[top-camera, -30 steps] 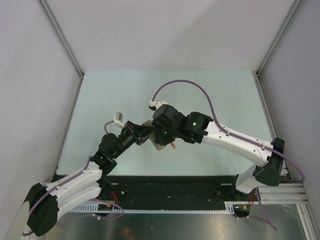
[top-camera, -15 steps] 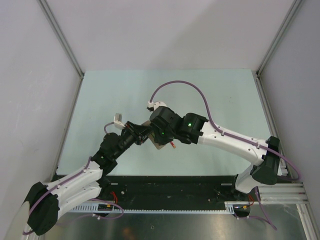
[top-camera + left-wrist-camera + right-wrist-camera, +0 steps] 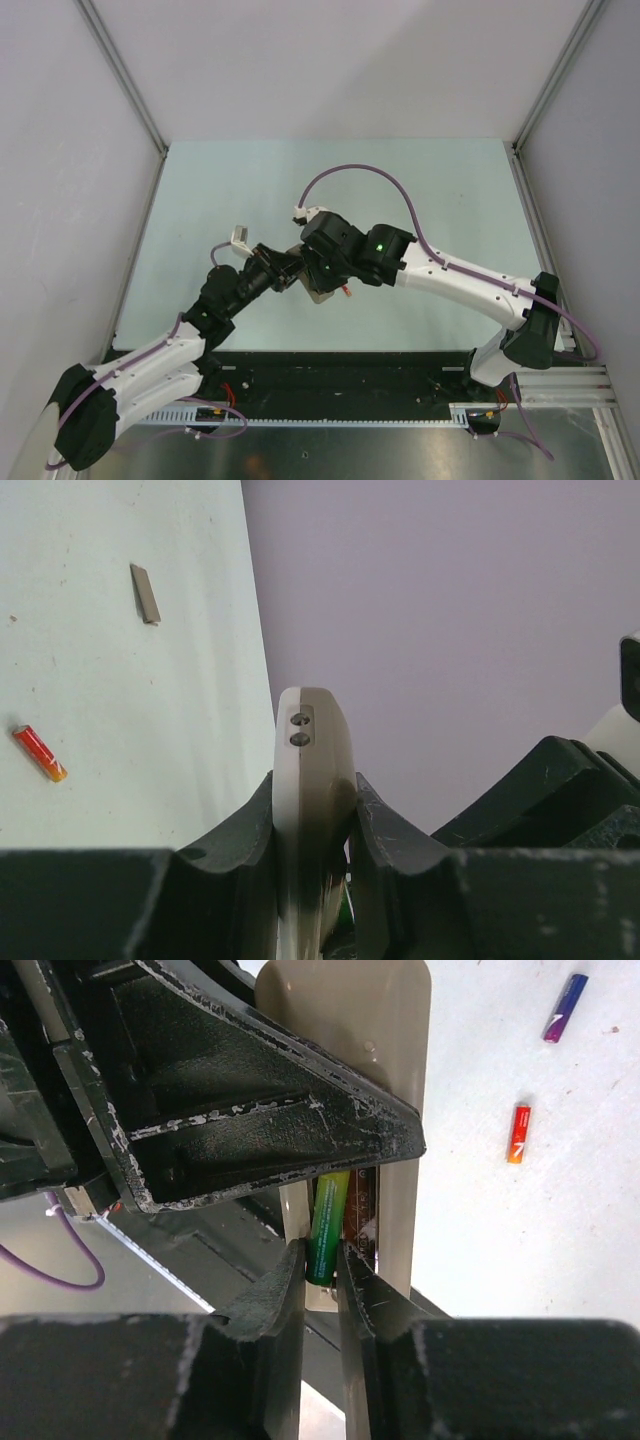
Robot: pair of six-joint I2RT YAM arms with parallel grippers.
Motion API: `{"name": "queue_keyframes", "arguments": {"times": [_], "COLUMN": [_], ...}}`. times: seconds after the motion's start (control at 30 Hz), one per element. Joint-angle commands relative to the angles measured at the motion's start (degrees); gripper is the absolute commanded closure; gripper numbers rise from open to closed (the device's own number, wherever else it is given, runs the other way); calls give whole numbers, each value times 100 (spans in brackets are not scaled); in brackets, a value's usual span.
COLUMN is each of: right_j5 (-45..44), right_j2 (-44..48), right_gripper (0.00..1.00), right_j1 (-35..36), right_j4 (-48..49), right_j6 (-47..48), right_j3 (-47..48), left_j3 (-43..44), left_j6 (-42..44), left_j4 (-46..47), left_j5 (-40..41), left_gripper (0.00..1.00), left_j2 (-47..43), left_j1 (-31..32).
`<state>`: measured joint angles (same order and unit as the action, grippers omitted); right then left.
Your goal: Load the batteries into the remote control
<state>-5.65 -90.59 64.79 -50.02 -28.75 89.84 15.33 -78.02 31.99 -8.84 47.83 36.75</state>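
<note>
My left gripper (image 3: 313, 805) is shut on the remote control (image 3: 313, 770), holding it edge-on above the table. In the right wrist view the remote control (image 3: 400, 1020) shows its pale back and open compartment. A green battery (image 3: 328, 1222) stands lengthwise in that compartment. My right gripper (image 3: 322, 1260) is opening its jaws at the battery's lower end. From above, the two grippers meet over the remote control (image 3: 322, 293) at mid-table. A red battery (image 3: 518, 1133) and a dark blue battery (image 3: 564, 1007) lie loose on the table.
A small flat grey cover piece (image 3: 145, 592) lies on the pale green table (image 3: 200, 200), beyond the red battery (image 3: 40, 753). White walls enclose the table on three sides. The black rail (image 3: 340, 385) with both arm bases runs along the near edge.
The right arm has shifted slightly lower over the remote. The left arm and the remote have barely moved.
</note>
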Motion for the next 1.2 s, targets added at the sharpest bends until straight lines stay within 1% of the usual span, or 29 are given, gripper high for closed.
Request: {"name": "queue_keyframes", "arguments": {"times": [0.0, 0.2, 0.57, 1.0, 1.17], "right_j5": [293, 196, -41, -173, -331], "right_j2": [-337, -354, -346, -170, -100], "right_gripper": [79, 78, 71, 68, 63], "right_j1": [42, 42, 33, -55, -90], "right_j4": [239, 54, -394, -640, -746], "right_j6": [107, 116, 194, 186, 160], "right_j3": [-55, 24, 297, 411, 613], "left_j3": [664, 655, 567, 453, 418], "left_j6": [-513, -460, -372, -363, -363], "left_j4": [1767, 1767, 1767, 1767, 1758], "left_j5": [-707, -680, -610, -505, -513], "left_gripper": [100, 100, 100, 100, 100], "left_j2": [-380, -354, -336, -327, -266], "left_j1": [227, 227, 227, 210, 192]}}
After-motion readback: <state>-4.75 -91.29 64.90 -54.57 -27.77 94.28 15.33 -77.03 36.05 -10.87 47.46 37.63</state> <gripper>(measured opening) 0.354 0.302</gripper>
